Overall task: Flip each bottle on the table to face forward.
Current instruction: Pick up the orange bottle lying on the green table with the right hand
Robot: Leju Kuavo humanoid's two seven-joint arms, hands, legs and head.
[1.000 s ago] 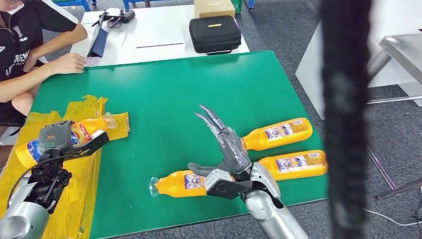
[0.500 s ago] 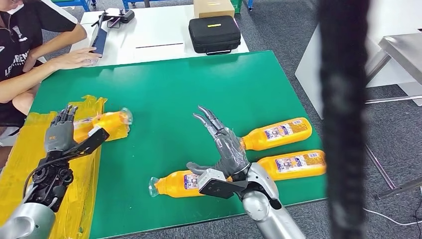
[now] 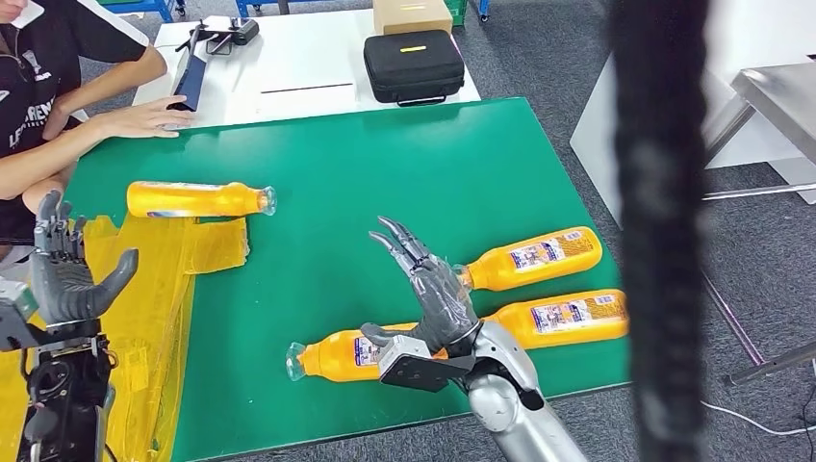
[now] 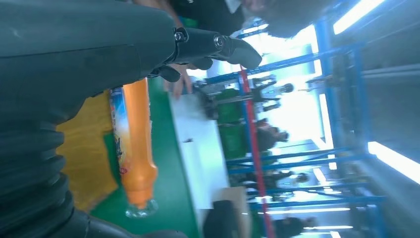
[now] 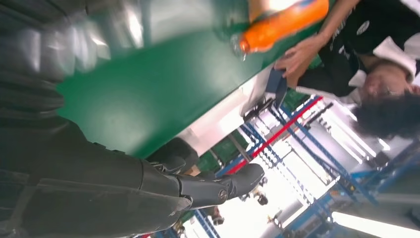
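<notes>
My left hand hangs off the near-left edge of the green counter, fingers spread and raised, grasping nothing; the arm below it is cut off by the frame. My right hand hovers over the near part of the counter, fingers splayed and empty, and it covers the middle of the nearest bottle, so I can see only that bottle's neck end and a strip of its label. Two more orange bottles lie on their sides to the right: the upper right bottle and the lower right bottle, whose far end slips behind a dark blurred strap that runs down the picture. The far-left bottle lies on its side just beyond the crumpled yellow sheet, its label too narrow to read. In my left wrist view it appears beside my thumb. A person sits at the far left corner, partly cropped, one hand resting near the counter's edge.
</notes>
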